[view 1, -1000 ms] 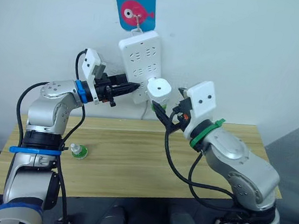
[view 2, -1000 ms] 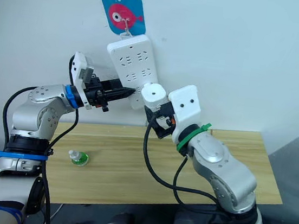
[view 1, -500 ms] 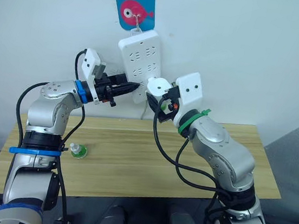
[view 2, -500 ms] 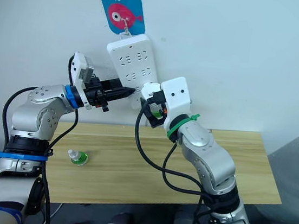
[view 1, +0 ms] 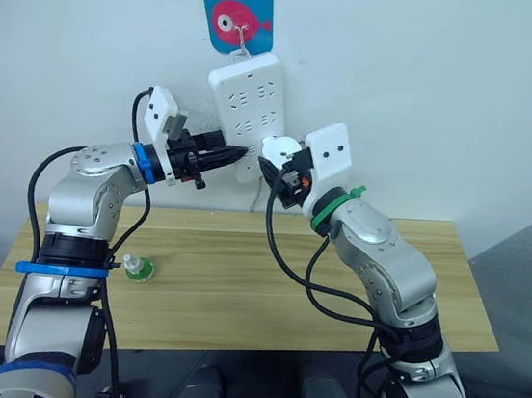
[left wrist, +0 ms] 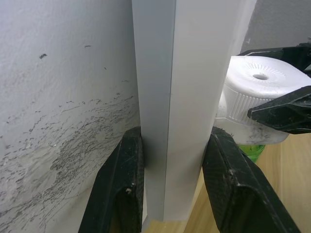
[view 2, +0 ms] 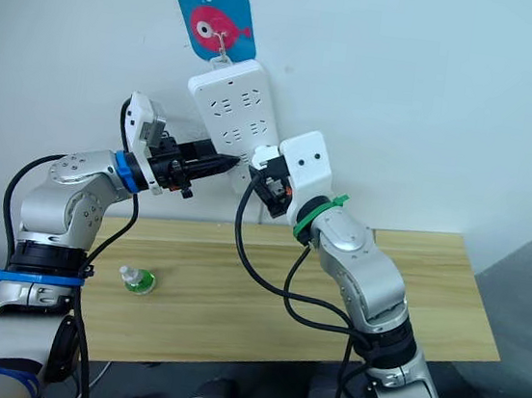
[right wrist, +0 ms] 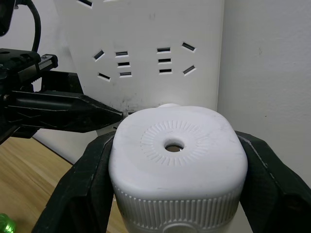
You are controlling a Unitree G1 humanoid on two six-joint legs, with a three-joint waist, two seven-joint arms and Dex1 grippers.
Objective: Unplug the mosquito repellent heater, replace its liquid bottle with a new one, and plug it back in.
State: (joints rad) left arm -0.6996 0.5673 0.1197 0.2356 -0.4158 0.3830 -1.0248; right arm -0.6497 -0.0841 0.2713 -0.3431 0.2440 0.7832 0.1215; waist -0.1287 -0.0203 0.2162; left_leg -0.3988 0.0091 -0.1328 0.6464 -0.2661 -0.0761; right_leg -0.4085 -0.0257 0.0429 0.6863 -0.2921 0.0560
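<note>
The white mosquito repellent heater point(right wrist: 177, 150) is up against the lower end of the white power strip point(view 1: 249, 100) that hangs on the wall. My right gripper point(view 1: 286, 174) is shut on the heater's two sides. A green liquid bottle point(left wrist: 249, 147) shows under the heater. My left gripper point(view 1: 235, 153) is shut on the strip's lower left edge, its fingers point(left wrist: 121, 189) clamped on both faces. Whether the prongs are in a socket is hidden. Another small green bottle point(view 1: 139, 267) with a white cap stands on the wooden table point(view 1: 265, 286) at the left.
The strip hangs from a blue hook plate with a red fish point(view 1: 235, 16). A white cable point(view 1: 256, 198) drops from the strip to the table's back edge. A grey surface point(view 1: 528, 280) rises at the right.
My right arm has moved leftward and its gripper has closed on the heater, which has stayed at the strip's lower end. The left gripper has kept its hold on the strip.
</note>
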